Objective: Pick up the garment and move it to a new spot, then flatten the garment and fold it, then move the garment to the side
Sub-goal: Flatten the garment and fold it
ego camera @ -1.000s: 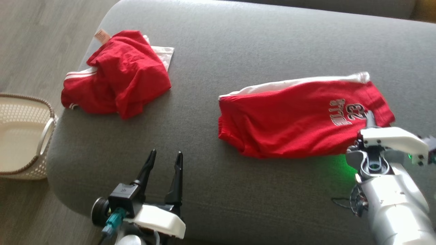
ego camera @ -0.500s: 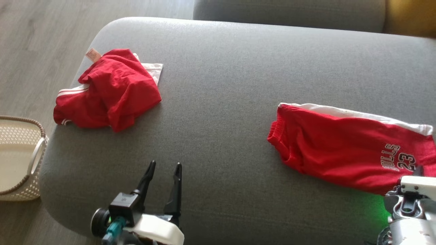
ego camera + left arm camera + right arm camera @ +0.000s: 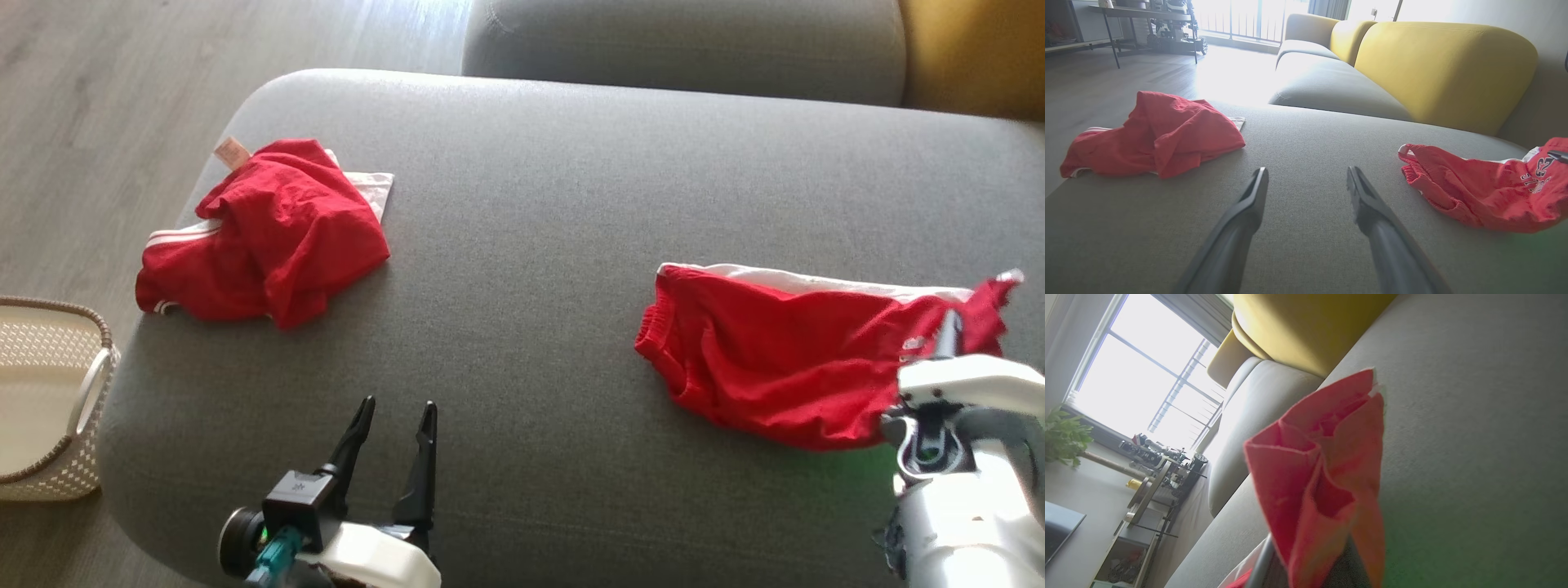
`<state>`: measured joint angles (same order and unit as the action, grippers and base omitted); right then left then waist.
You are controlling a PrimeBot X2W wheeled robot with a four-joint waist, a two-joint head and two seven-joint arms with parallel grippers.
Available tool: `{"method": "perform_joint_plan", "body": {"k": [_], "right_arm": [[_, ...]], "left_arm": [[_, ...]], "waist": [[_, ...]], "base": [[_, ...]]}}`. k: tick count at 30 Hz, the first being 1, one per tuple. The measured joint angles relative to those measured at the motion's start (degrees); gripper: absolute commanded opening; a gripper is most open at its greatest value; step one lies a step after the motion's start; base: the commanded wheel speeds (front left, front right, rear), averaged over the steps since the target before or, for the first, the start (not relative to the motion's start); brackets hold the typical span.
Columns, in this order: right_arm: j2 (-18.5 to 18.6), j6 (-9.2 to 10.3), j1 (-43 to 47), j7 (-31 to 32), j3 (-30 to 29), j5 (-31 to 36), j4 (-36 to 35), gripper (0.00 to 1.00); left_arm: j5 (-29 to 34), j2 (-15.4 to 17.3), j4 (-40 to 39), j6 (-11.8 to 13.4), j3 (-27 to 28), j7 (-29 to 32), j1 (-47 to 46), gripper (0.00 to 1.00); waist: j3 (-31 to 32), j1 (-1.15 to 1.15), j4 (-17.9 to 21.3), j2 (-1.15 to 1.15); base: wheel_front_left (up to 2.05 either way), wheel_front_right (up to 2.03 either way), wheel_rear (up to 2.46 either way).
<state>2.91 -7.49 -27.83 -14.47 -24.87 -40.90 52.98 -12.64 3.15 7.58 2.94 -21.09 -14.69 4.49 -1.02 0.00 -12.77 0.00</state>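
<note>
The right gripper [image 3: 949,333] is clamped shut on the right end of the red shorts [image 3: 759,367], which lie on the right side of the gray cushion [image 3: 531,245]. Half a second ago that end lay flat with its number showing. Now it is pulled up and bunched at the grip, while the waistband end still lies on the cushion. The left gripper [image 3: 398,404] hangs spread and empty at the near edge as before, well apart from the crumpled red garment [image 3: 269,237] at far left.

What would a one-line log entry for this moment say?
right hand: shut on red shorts, one end raised | left hand: open, empty | other red garment: crumpled
</note>
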Motion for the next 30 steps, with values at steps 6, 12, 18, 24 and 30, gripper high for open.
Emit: {"method": "perform_joint_plan", "body": {"k": [6,12,18,24,30], "right_arm": [[0.0,0.0,0.7,0.0,10.5,-2.7,-5.1,0.0],[0.0,0.0,3.8,0.0,19.6,-6.0,-10.1,0.0],[0.0,0.0,5.2,0.0,26.5,-9.2,-11.9,0.0],[0.1,0.0,5.2,0.0,30.7,-10.5,-11.4,0.0],[0.1,0.0,5.2,0.0,33.8,-11.5,-9.3,0.0]], "left_arm": [[0.0,0.0,0.1,0.0,0.0,0.0,0.2,1.0],[0.0,0.0,0.1,-0.4,-0.1,0.0,1.0,1.0],[-0.1,0.0,0.2,-0.4,-0.2,0.0,1.2,1.0],[-0.3,0.0,0.4,-0.4,-0.3,0.0,1.2,1.0],[-0.3,0.0,0.8,-0.4,-0.3,0.0,1.2,1.0]], "waist": [[1.1,0.0,-0.5,0.0],[1.1,0.0,-1.5,0.0],[0.7,0.0,-3.0,0.0],[0.1,0.0,-4.5,0.0],[-0.3,0.0,-5.7,0.0]], "base": [[0.0,0.0,0.0],[0.0,0.0,0.0],[0.0,0.0,0.0],[0.0,0.0,0.0],[0.0,0.0,0.0]]}}
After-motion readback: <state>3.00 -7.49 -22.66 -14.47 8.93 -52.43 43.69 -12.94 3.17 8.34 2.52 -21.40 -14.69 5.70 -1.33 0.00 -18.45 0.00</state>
